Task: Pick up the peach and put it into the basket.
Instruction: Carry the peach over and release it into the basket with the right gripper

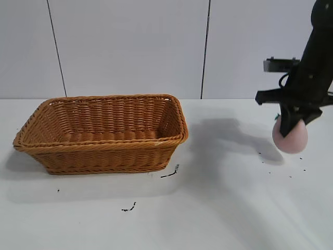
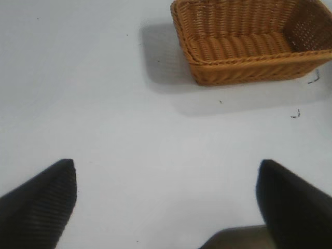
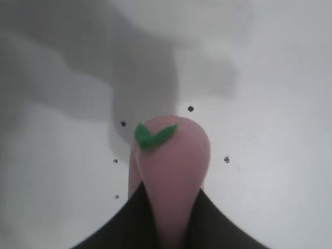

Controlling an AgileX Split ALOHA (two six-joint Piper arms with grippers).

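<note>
The pale pink peach (image 1: 291,137) with a small green leaf hangs at the right of the white table, squeezed between the fingers of my right gripper (image 1: 292,121), which is shut on it and holds it just above the table. In the right wrist view the peach (image 3: 174,171) is pinched narrow between the two black fingers (image 3: 129,223). The orange-brown wicker basket (image 1: 99,151) stands at the left, far from the peach, and looks empty. My left gripper (image 2: 166,197) is open and empty, above bare table; the basket (image 2: 249,72) shows farther off in its view.
Small black marks lie on the table in front of the basket (image 1: 170,173) and around the peach's spot (image 1: 260,154). A pale panelled wall rises behind the table. Bare table lies between basket and peach.
</note>
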